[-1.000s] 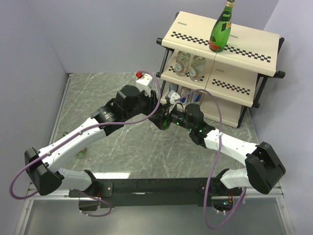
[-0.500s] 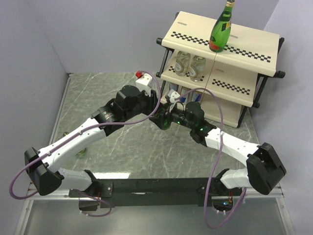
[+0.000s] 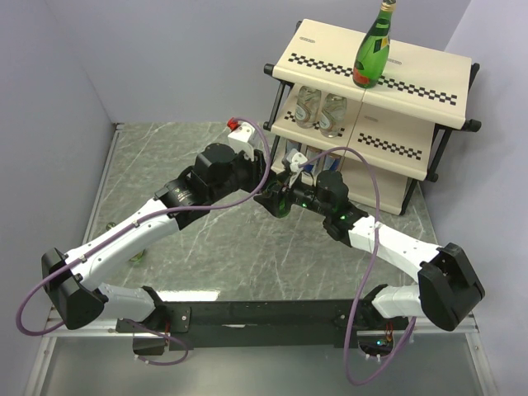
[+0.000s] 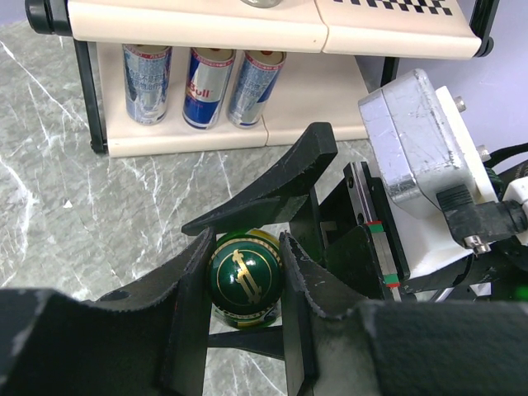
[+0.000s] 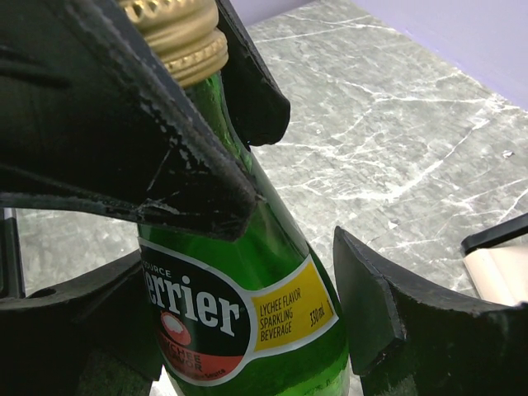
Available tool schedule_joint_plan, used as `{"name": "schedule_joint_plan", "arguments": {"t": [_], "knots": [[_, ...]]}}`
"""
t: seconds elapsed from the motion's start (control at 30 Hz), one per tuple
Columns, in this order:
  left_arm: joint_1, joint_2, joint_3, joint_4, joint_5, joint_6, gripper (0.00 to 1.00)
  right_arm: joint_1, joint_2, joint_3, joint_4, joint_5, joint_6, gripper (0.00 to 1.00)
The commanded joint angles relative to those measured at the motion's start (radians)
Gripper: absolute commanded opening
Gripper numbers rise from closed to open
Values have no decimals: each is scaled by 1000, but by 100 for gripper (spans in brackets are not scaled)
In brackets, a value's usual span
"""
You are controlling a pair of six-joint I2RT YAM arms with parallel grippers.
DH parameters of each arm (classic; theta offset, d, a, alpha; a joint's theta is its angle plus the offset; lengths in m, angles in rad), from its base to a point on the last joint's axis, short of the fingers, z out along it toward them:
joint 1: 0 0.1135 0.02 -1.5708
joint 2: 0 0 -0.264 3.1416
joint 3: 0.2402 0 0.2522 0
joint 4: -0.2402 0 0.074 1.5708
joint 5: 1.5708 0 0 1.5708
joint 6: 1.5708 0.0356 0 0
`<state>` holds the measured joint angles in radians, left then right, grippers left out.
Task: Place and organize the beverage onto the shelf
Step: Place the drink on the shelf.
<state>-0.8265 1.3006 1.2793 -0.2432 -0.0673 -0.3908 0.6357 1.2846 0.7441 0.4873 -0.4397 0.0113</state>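
Gripping green bottle (image 5: 276, 247) cap: left tool (image 4: 245, 274) clamped; right tool (image 5: 239, 323) spread around body (gap visible).

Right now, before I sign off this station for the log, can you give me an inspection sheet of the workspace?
surface: grey marbled table.
job's things: shelf holds one green bottle on top, two clear bottles mid tier, three cans at bottom; a second green bottle is between both grippers.
clutter: a greenish object on the table, partly hidden behind the left arm.
grippers: left gripper shut on its cap; right gripper straddles its body, contact unclear.
cables: purple cables loop off both arms.
surroundings: plain lilac walls.
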Motion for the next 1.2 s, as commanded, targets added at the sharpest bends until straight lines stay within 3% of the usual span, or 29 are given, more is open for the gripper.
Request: {"name": "schedule_joint_plan", "arguments": {"t": [0.0,0.03,0.17,0.23,0.27,0.33,0.57,0.73,1.17], "knots": [[-2,-49,18,217,24,-31,20,-7,-42,-2,71,-36,30,0],[-3,-46,23,217,29,-30,0,-8,-42,-2,71,-40,29,0],[-3,-43,37,211,24,-13,0,-8,-22,17,42,-57,29,1],[-3,-46,44,208,23,-8,0,-10,-4,32,13,-60,27,19],[-3,-49,46,206,21,-3,0,-11,-1,31,11,-60,27,38],[-3,-53,52,202,18,3,0,-13,-5,26,19,-53,19,55],[-2,-69,45,197,1,12,0,-10,-13,17,27,-48,22,78],[-3,-70,41,197,-8,16,0,-10,-10,20,16,-59,16,86],[-3,-72,52,185,-25,27,0,-18,5,32,-18,-48,4,87]]}}
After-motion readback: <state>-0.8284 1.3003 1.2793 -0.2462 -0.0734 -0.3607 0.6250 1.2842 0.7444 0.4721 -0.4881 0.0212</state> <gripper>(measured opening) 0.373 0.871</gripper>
